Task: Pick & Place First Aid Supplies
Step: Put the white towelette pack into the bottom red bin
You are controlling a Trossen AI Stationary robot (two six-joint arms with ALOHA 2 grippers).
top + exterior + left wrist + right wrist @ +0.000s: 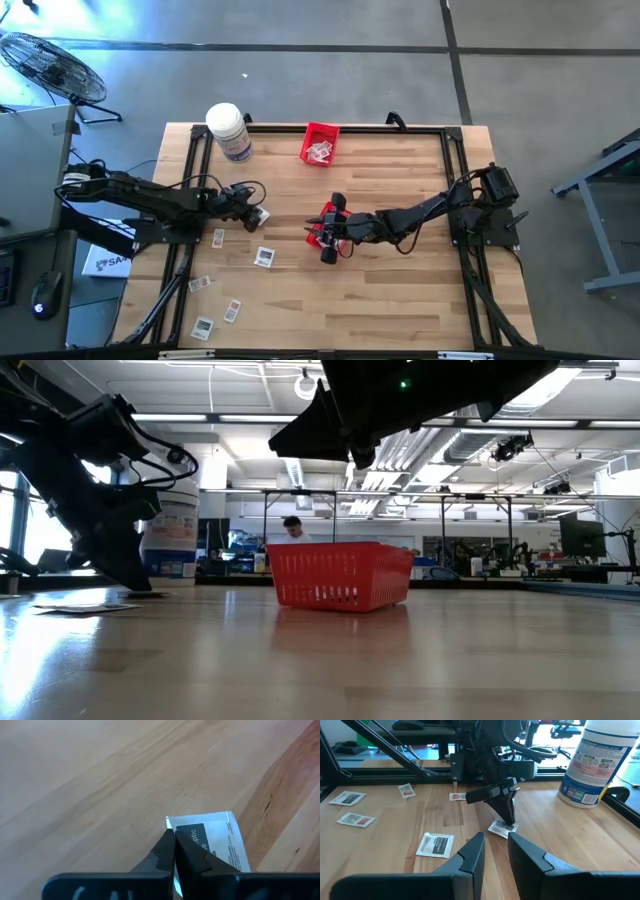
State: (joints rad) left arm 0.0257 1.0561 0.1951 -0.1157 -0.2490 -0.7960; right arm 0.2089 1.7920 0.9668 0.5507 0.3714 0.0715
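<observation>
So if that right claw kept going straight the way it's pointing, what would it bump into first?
Probably the left gripper, shut on a packet on the table right ahead of the right gripper. Depth is hard to judge, though.

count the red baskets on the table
2. One red mesh basket sits at the table's back edge near the white jar, with packets in it. The other is mid-table, partly covered by the right arm.

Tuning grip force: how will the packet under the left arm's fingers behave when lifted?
The packet looks thin and flat, so probably light and floppy. The left gripper pinches only one edge, so the rest may droop. Its smooth wrapper might slip.
</observation>
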